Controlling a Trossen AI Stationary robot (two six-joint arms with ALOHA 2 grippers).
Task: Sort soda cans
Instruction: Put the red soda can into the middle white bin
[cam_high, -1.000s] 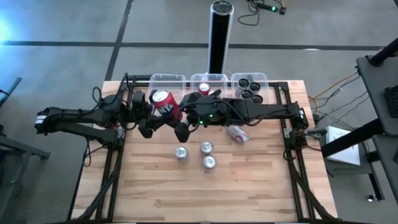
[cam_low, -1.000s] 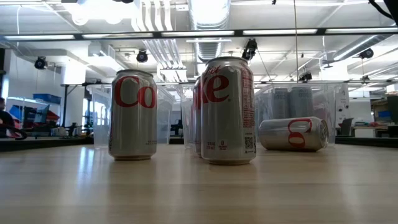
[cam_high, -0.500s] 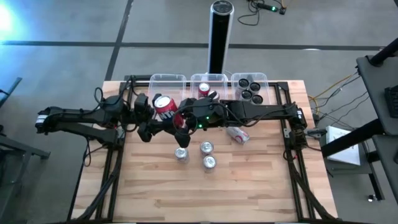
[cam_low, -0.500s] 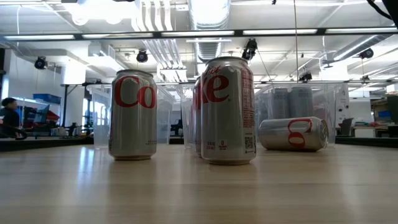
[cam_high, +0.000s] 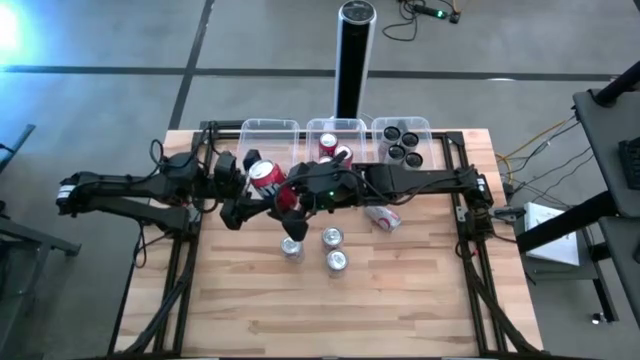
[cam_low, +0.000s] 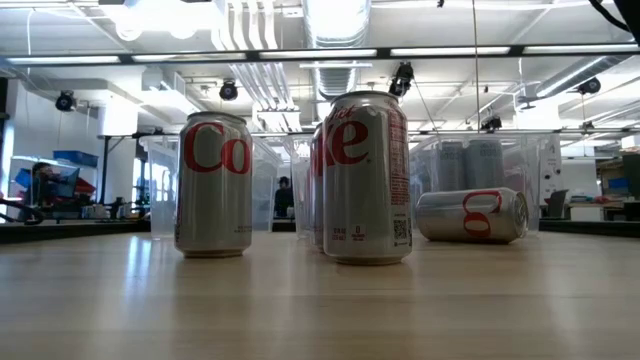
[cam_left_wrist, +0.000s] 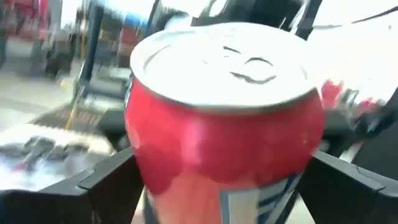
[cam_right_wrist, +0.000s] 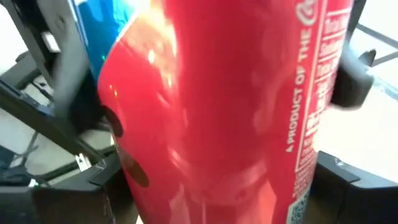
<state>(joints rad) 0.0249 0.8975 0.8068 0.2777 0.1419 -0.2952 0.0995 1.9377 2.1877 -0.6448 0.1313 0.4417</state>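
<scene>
- Since a second ago, in the high view, the right gripper (cam_high: 284, 190) has slid in against the red can (cam_high: 266, 174), which has tipped so that its silver top faces up more squarely. The can hangs in the air between this gripper and the left gripper (cam_high: 248, 188), one on either side of it.
- Still in the high view, three upright silver cans (cam_high: 332, 238) stand on the table (cam_high: 420, 300) just under and ahead of the two grippers. A dropped can would likely knock them over. A tipped silver can (cam_high: 383, 215) lies beneath the right arm. The bins (cam_high: 270, 128) sit just behind the grippers.
- Low view: neither gripper shows. The silver cans stand level and the tipped one rests behind them, so nothing has fallen yet.
- Left wrist view: the red can fills the space in front of the camera, with a clean silver lid, a tab and a glossy undented red wall. I cannot tell whether the left gripper is pinching it or letting go. If it lets go before the other grip is firm, the smooth round body could roll out.
- Right wrist view: the right gripper's jaws are spread wide and pressed on the can's red side, with white print running along the body. The can lies across the jaws, so I judge the hold shallow. A quick swing toward the bins might twist it loose.
</scene>
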